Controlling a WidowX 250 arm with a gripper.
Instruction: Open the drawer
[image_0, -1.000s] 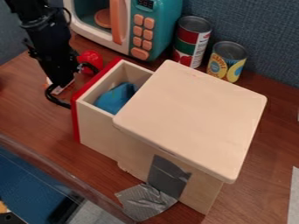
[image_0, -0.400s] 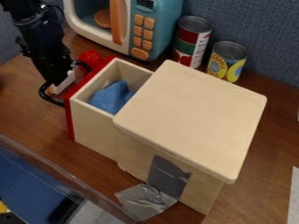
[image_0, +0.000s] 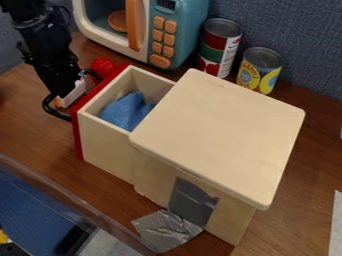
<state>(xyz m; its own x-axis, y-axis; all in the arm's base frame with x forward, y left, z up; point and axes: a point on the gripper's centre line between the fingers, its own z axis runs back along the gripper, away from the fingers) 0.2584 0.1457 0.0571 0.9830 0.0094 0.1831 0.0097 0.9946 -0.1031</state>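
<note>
Gripper (image_0: 69, 96), its grip impossible to tell, sits at the black handle (image_0: 57, 114) as the wooden drawer (image_0: 105, 140), now farther out toward ten o'clock, appears nearly fully open.

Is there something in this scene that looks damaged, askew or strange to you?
The grey tape looks odd: it runs down the side of the wooden box, and its wrinkled lower end spreads onto the table. Nothing looks spilled.
</note>
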